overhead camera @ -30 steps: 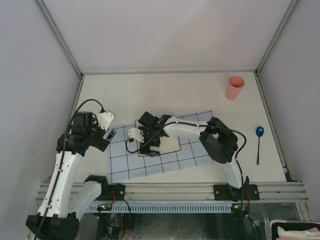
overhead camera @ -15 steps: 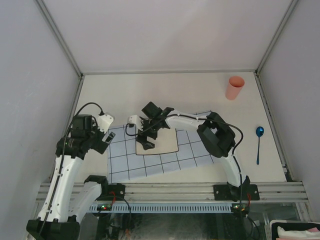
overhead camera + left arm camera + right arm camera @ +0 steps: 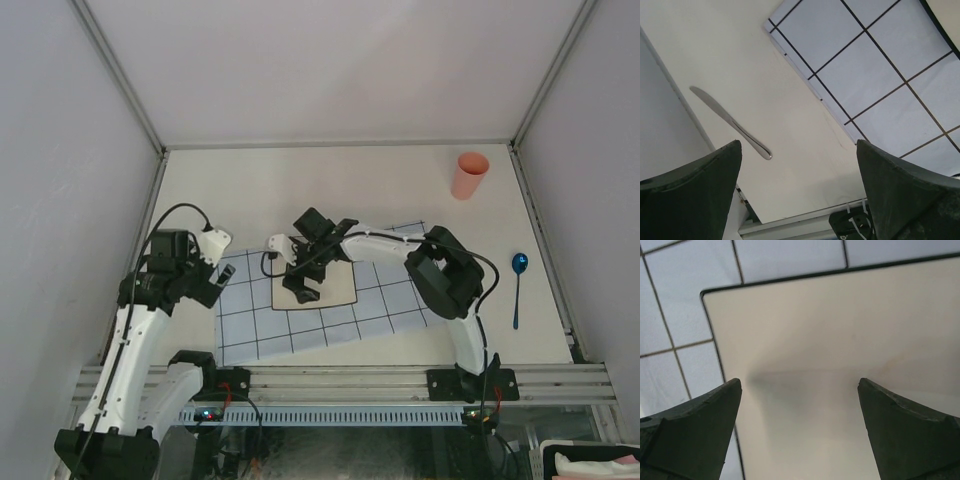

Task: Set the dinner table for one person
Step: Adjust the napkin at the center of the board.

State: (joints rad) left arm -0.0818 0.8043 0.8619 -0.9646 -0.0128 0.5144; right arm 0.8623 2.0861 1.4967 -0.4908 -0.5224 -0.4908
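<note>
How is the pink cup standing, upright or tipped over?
Upright. The pink cup stands on its base in the far right corner of the dinner table, open mouth facing up.

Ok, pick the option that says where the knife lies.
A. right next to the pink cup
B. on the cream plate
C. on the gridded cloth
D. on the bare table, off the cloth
D: the left wrist view shows the knife lying flat on the bare dinner table, apart from the edge of the gridded cloth.
</note>
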